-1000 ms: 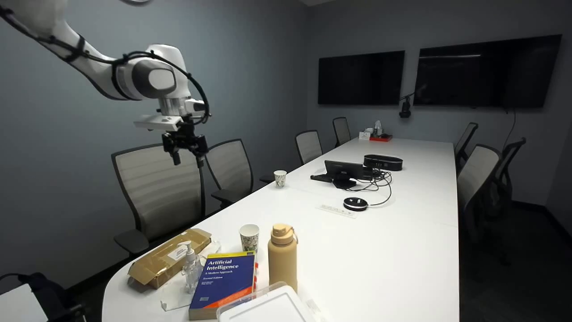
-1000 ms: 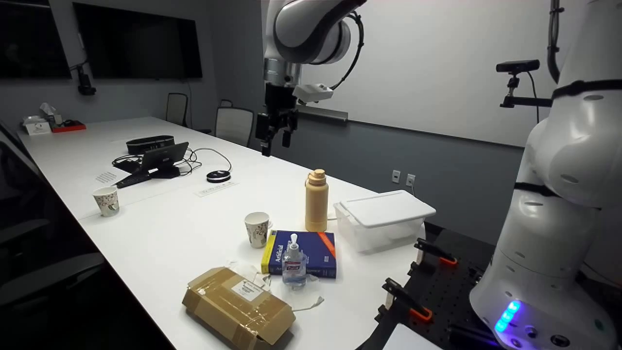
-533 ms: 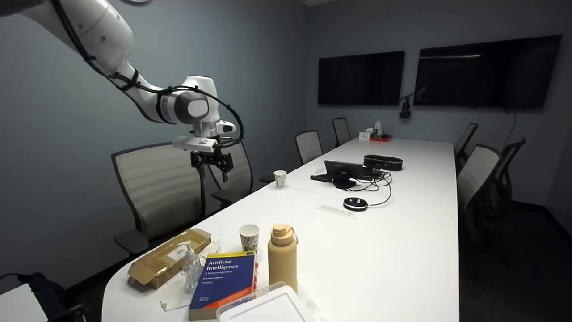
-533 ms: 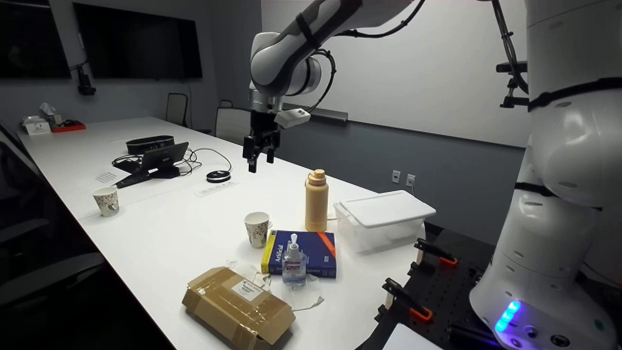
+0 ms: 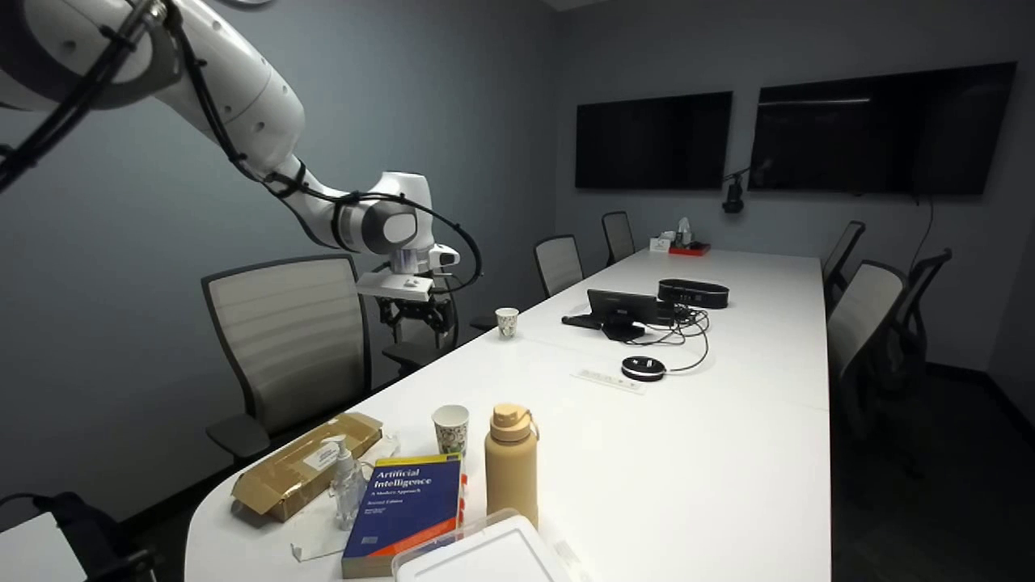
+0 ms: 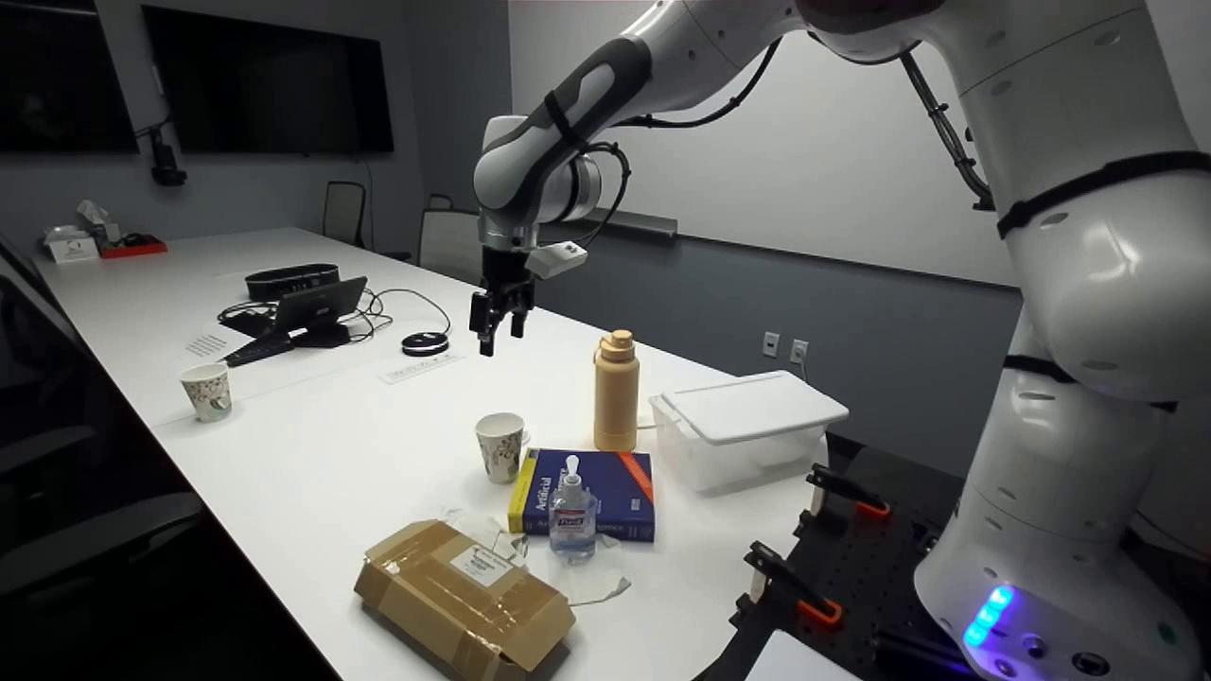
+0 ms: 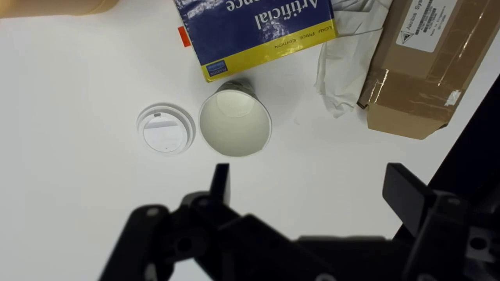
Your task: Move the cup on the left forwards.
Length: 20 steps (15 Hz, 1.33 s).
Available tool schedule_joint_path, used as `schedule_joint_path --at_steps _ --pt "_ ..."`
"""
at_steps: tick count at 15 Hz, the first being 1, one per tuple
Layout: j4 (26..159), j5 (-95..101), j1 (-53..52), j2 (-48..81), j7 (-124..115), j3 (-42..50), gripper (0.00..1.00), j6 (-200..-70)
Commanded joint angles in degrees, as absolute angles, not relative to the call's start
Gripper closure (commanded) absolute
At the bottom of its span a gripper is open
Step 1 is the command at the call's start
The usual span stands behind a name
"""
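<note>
Cup (image 6: 500, 448) unmoved, upright on the table (image 6: 359, 445) just beside the book (image 6: 615, 482); what has changed over the last second is the claw (image 6: 502, 340), which has come down markedly in both exterior views. It hangs wide open with nothing between its fingers (image 7: 408, 199), and in the wrist view the cup sits nearer one finger than the other, so I'd judge this the approach, with sideways alignment left before any grasp and move forwards.
</note>
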<state>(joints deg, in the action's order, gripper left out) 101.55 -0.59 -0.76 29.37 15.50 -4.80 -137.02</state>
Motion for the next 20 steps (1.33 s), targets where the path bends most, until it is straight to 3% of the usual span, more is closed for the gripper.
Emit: schedule_joint_path --at_steps 1,20 --pt "96.1 -1.5 1.1 35.5 18.8 -6.0 0.0 -137.5" --pt "82.0 -0.5 1.9 54.6 20.3 -7.9 0.0 -136.7"
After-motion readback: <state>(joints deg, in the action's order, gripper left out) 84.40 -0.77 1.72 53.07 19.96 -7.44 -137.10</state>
